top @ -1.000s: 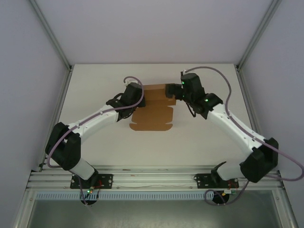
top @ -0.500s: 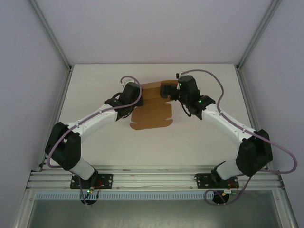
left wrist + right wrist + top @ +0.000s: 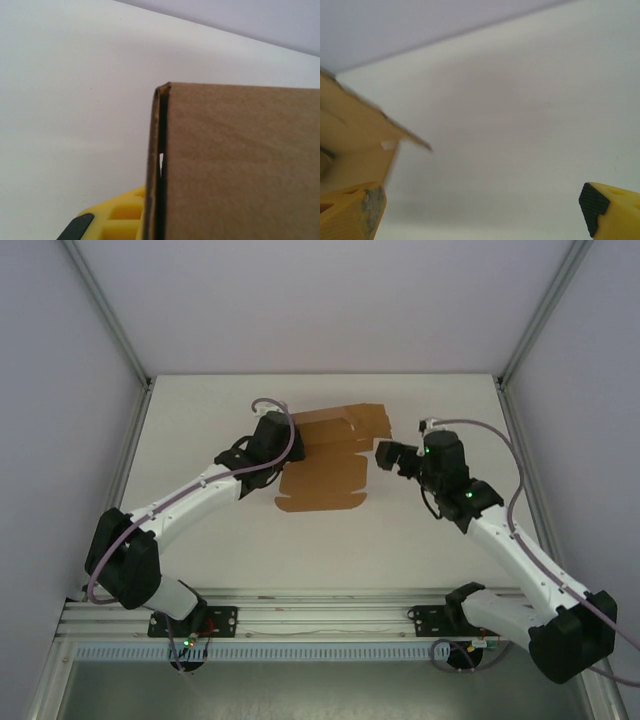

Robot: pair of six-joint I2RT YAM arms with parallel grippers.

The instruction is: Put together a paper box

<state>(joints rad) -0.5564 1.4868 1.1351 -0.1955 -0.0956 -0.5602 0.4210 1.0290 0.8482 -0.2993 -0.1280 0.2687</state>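
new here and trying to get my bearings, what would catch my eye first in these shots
A brown die-cut cardboard sheet with flaps and creases lies at the middle of the white table. The left arm has its jaws shut on the sheet's far left edge, which looms very close in the left wrist view. The right arm holds its jaws wide open just to the sheet's right.

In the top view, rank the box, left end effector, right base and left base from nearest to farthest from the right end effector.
From the right end effector:
1. Box, just to its left.
2. Left end effector, at the box's left edge.
3. Right base, bottom right of the view.
4. Left base, bottom left.
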